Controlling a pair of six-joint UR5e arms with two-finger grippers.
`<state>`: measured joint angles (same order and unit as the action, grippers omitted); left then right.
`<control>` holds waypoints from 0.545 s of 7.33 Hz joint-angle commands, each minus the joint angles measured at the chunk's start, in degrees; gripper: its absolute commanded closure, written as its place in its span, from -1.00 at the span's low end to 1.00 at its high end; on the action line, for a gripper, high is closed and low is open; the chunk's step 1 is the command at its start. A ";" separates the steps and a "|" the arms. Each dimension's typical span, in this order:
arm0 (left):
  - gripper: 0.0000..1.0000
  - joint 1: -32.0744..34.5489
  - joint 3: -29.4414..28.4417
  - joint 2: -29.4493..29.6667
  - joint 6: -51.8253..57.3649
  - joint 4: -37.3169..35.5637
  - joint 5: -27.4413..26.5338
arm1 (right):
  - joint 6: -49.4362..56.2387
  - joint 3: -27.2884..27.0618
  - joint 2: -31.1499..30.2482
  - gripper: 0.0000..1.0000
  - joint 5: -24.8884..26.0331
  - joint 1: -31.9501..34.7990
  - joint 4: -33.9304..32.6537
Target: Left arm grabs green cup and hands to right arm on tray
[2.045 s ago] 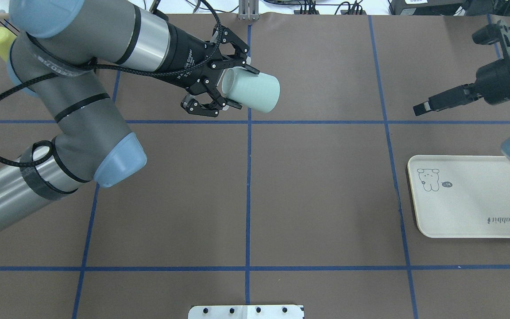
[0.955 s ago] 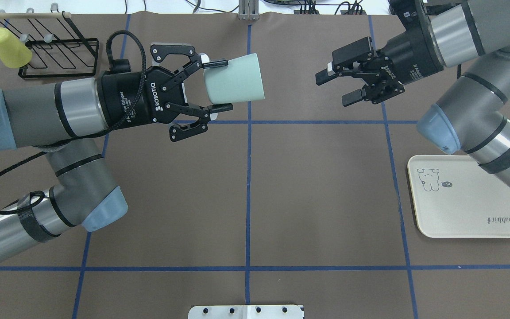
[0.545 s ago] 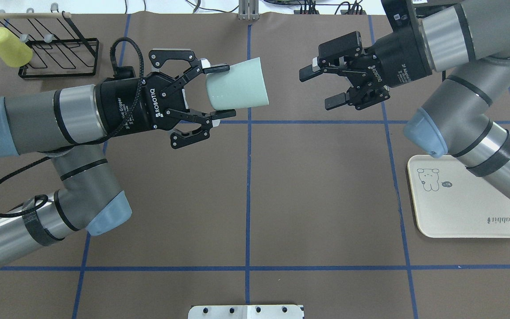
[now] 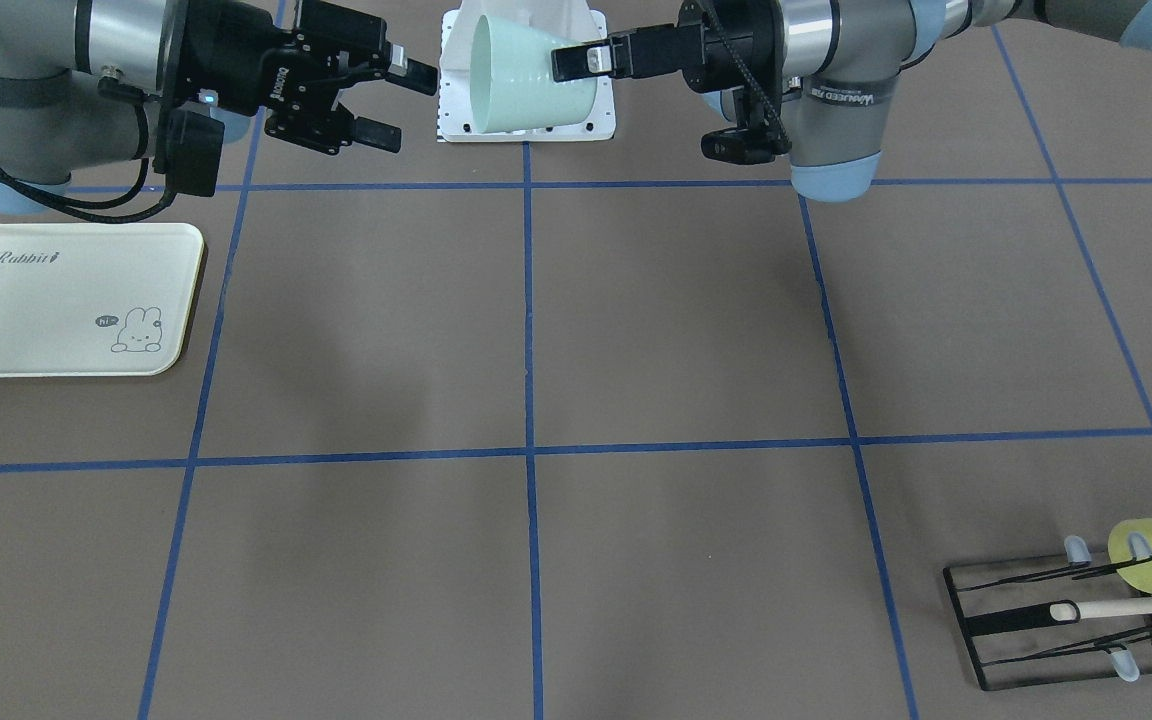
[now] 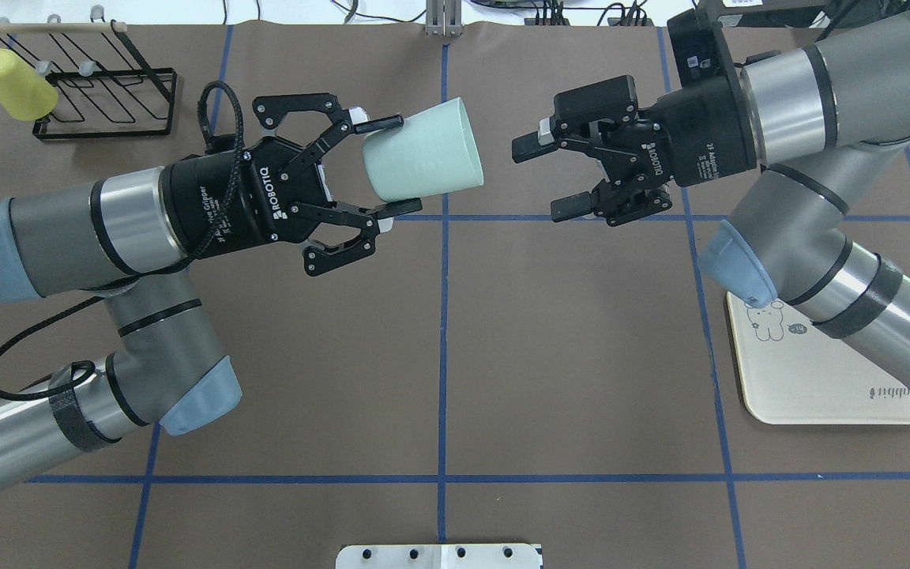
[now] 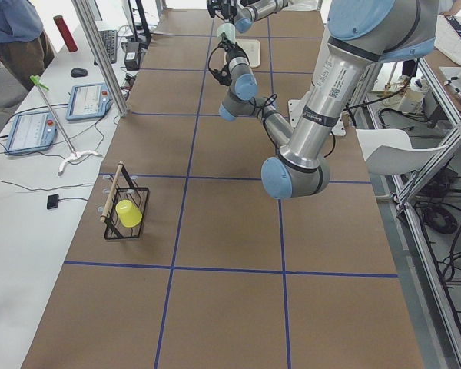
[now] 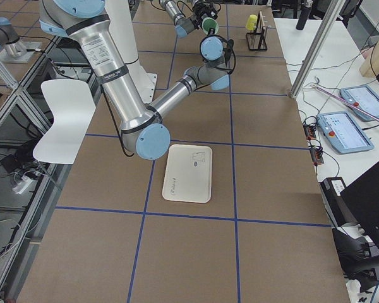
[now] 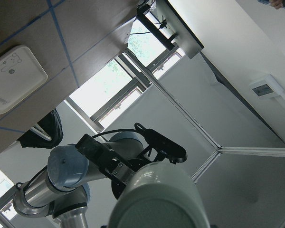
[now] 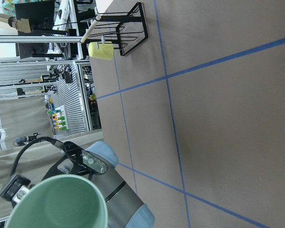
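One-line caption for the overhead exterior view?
Mid-handover: left tool holds the green cup sideways, mouth toward the open right tool.

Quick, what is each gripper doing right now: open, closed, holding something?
Left gripper: closed on the green cup, holding it sideways above the table.
Right gripper: open and empty, facing the cup's open mouth, not touching it.

You have a brown surface (image 5: 565, 356) marked into squares by blue tape lines (image 5: 443, 356). On the robot's right side a cream tray (image 4: 26, 320) lies flat on it. Well apart, at the far corner on the robot's left, stands a black wire rack (image 4: 1011, 619). A white plate (image 5: 439, 556) with bolt holes sits at the robot's edge.
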<state>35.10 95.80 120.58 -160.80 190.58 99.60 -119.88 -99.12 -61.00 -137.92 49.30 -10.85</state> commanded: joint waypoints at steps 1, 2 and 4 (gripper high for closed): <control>1.00 -0.03 0.17 -0.09 -0.21 0.05 -0.02 | -2.29 -0.20 0.00 -0.97 3.87 -2.62 3.03; 1.00 -0.03 0.17 -0.09 -1.34 0.05 -0.02 | -2.29 -0.20 0.00 -0.97 4.15 -2.63 3.03; 1.00 -0.12 0.17 -0.26 -2.06 0.05 -0.02 | -2.21 -0.20 0.00 -0.95 5.11 -2.63 3.03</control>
<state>35.04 95.94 120.44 -162.46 190.63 99.58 -122.11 -99.31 -61.00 -133.48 46.73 -7.87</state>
